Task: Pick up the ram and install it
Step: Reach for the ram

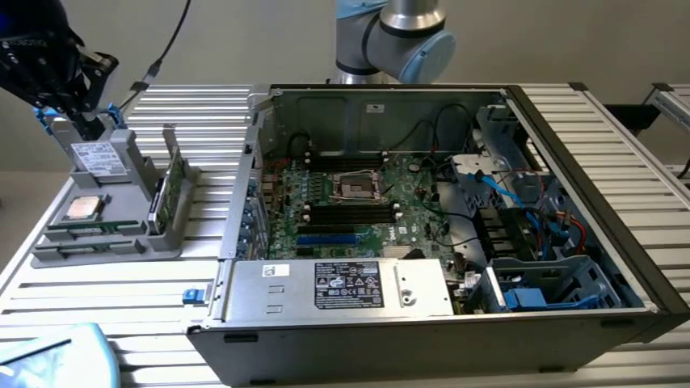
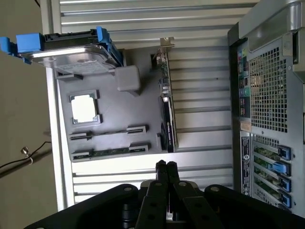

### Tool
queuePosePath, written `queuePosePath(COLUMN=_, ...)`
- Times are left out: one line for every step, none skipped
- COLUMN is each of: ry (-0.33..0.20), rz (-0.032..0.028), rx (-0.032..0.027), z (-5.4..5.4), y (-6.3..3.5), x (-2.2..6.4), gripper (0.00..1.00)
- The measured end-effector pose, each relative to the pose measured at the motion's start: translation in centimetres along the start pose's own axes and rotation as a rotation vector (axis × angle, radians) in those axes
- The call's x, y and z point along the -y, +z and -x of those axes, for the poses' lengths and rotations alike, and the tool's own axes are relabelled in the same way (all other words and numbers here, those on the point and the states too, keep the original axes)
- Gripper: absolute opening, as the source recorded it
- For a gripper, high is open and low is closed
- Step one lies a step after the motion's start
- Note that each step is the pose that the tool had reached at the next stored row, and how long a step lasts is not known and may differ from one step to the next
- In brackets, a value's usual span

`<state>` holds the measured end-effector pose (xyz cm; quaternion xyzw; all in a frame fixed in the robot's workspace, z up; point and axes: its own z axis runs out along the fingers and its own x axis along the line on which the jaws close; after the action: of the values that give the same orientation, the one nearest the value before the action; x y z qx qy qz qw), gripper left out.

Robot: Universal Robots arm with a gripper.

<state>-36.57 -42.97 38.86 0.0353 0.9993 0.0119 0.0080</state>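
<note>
Jaws of the gripper (image 2: 166,167) are pressed together with nothing between them, and the gripper hangs above the slatted table (image 1: 119,287), apart from everything on it. In the exterior view it is high at about ten o'clock from the open computer case (image 1: 453,331), over the grey holder tray (image 2: 125,112) that sits at nine o'clock from the case.

The ram (image 2: 108,152) lies flat in that tray, a thin green strip caught between two small clips, in the row farther from the processor chip (image 2: 85,107). The row nearer the chip holds a ram stick too. The closed fingertips are well above the tray and not touching either stick.

A hard drive (image 2: 71,50) with blue side rails stands at the tray's far end, and an expansion card (image 2: 167,109) stands on edge along the side facing the case. Inside the case the motherboard (image 1: 372,230) lies exposed, its black memory slots (image 1: 347,212) at six o'clock from the processor socket (image 1: 356,186).
</note>
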Motion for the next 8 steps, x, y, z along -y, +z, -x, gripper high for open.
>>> queuePosePath(ry=0.000, rz=-0.0039, rx=-0.0017, z=-0.05, y=0.06, x=0.01, gripper=0.10)
queuePosePath(ry=0.000, rz=-0.0076, rx=-0.0041, z=-0.12, y=0.12, x=0.02, gripper=0.10)
queuePosePath(ry=0.000, rz=-0.0102, rx=-0.0074, z=-0.19, y=0.19, x=0.04, gripper=0.10)
queuePosePath(ry=0.000, rz=-0.0128, rx=-0.0117, z=-0.27, y=0.25, x=0.05, gripper=0.10)
queuePosePath(ry=0.000, rz=-0.0154, rx=-0.0162, z=-0.35, y=0.31, x=0.06, gripper=0.10)
queuePosePath(ry=0.000, rz=-0.0178, rx=-0.0210, z=-0.42, y=0.37, x=0.08, gripper=0.10)
queuePosePath(ry=0.000, rz=-0.0201, rx=-0.0257, z=-0.50, y=0.42, x=0.10, gripper=0.10)
queuePosePath(ry=0.000, rz=-0.0227, rx=-0.0308, z=-0.58, y=0.49, x=0.11, gripper=0.10)
